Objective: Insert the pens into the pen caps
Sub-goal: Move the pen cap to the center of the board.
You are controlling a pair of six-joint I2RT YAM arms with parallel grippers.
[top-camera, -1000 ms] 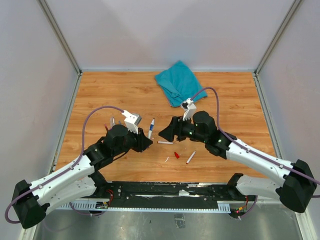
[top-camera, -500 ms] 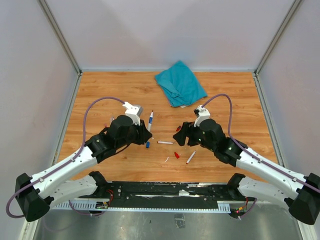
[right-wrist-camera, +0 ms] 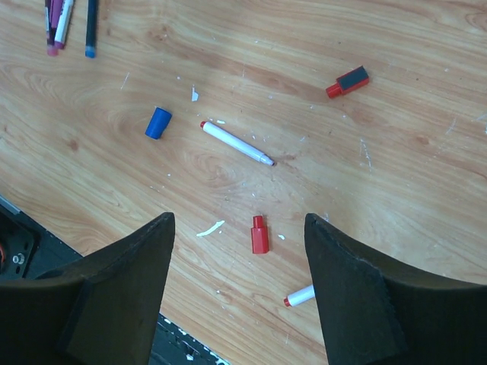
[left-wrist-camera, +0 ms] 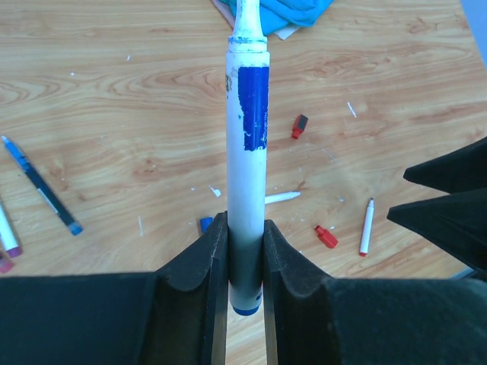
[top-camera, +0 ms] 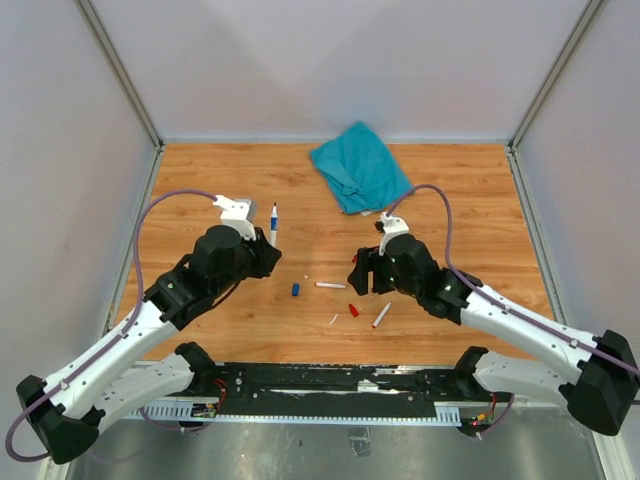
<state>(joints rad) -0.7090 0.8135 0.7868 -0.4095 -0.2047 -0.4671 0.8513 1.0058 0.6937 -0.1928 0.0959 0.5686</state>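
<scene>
Top external view: a wood-grain tabletop (top-camera: 200, 180) between pale walls, with two black-and-white arms reaching in from its near edge. The left claw (top-camera: 262, 252) is clamped on a pen (top-camera: 273, 222), held off the wood over the left half.

Left wrist view shows that pen (left-wrist-camera: 247, 152) close up. It has a smooth round white barrel with a scuffed blue patch, a blue butt end between padded black fingers (left-wrist-camera: 199, 262), and a tapered white nose pointing away.

The right claw (right-wrist-camera: 237, 220) hangs over the middle, jaws apart, gripping nothing. Below it lie three short plastic caps, well apart: a blue cap (right-wrist-camera: 158, 122), a red cap (right-wrist-camera: 259, 234) and a red-grey cap (right-wrist-camera: 348, 82).

Two thin white pens with red tips lie loose. The first loose pen (right-wrist-camera: 237, 144) is between the blue and red caps. The second loose pen (right-wrist-camera: 302, 296) is nearer the near edge.

Three more pens (right-wrist-camera: 65, 19) lie bunched toward the left edge. A crumpled teal cloth (top-camera: 360, 178) sits by the far edge. Tiny white scraps (right-wrist-camera: 211, 227) dot the wood.
</scene>
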